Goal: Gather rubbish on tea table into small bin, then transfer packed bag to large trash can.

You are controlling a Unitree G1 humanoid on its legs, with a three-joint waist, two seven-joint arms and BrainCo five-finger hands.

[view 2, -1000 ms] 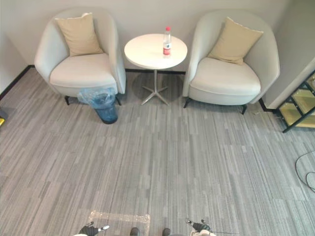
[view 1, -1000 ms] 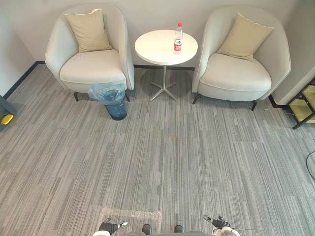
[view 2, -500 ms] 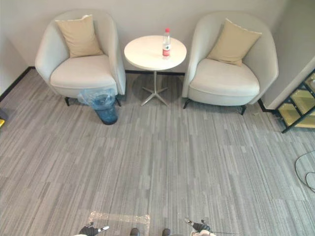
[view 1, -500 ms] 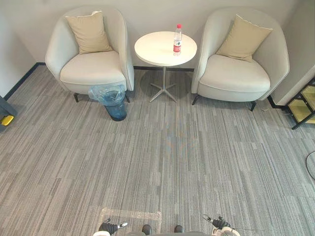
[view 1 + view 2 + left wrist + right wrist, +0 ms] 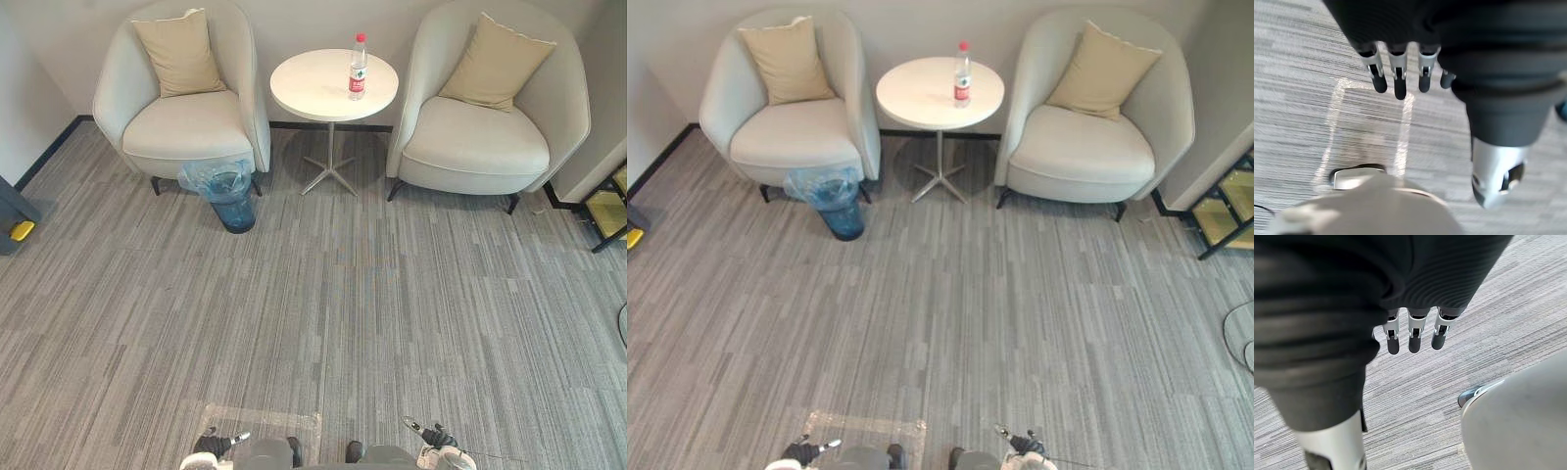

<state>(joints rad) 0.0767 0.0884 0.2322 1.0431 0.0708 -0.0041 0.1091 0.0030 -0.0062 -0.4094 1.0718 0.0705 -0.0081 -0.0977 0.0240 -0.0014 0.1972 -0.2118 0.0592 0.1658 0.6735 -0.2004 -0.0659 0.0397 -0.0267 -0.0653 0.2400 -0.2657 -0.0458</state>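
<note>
Far side of the room: round white desk (image 5: 333, 86) on a slim metal foot, set between two cream armchairs, the left armchair (image 5: 186, 122) and the right armchair (image 5: 485, 132), each with a tan cushion against its back.

On the desk: one clear water bottle (image 5: 358, 69) with red cap and red label, upright, toward the right side of the top.

On the grey striped carpet (image 5: 323, 313): small blue bin (image 5: 228, 196) lined with a clear bag, just beside the front of the left armchair, left of the desk foot.

Near edge, well apart from desk and bin: left hand (image 5: 1396, 73) and right hand (image 5: 1411, 335), both hanging over bare carpet, fingers straight and relaxed, holding nothing. Beneath the left hand, a pale taped rectangle (image 5: 265, 423) on the carpet.
</note>
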